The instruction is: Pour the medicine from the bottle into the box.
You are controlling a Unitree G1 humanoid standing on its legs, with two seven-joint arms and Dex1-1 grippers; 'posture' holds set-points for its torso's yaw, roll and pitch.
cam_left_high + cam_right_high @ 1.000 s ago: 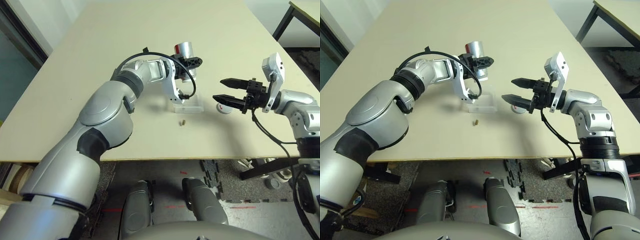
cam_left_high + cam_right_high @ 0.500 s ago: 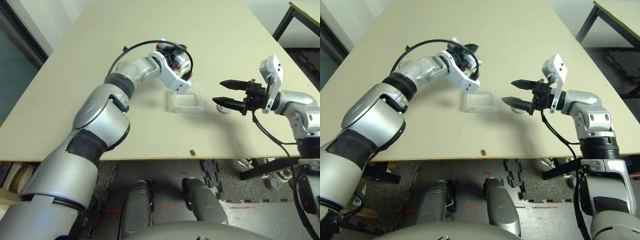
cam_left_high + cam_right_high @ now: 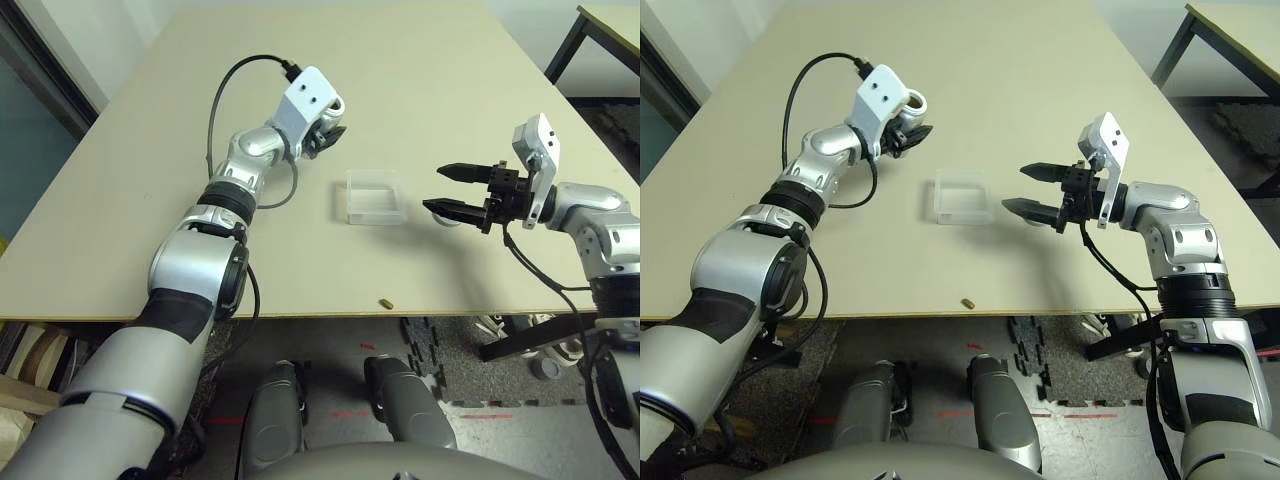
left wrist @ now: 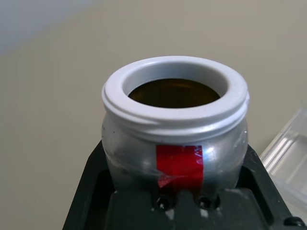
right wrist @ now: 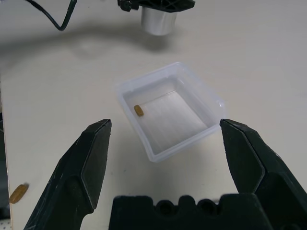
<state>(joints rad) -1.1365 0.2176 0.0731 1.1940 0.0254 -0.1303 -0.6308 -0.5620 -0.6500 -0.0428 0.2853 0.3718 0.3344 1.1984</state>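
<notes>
The right jaws [image 3: 447, 190] stand wide and empty, level, with the clear, ridged-bottom box [image 5: 169, 110] just ahead of their tips on the table [image 3: 420, 80], one small tan pill [image 5: 138, 110] inside and another pill [image 3: 383, 301] near the table's front edge. Beyond the box, the left jaws [image 3: 912, 125] hold the bottle [image 4: 175, 125] upright, uncapped, its whitish plastic carrying a red mark. Judged from this, the left arm is nearer for any further pouring, and the bottle would need to travel back over the box and tip its long axis.

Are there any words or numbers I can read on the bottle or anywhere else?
None can be read.
Bottle: a red mark, with faint marks on it too blurred to read.
Box: clear, no writing.
</notes>
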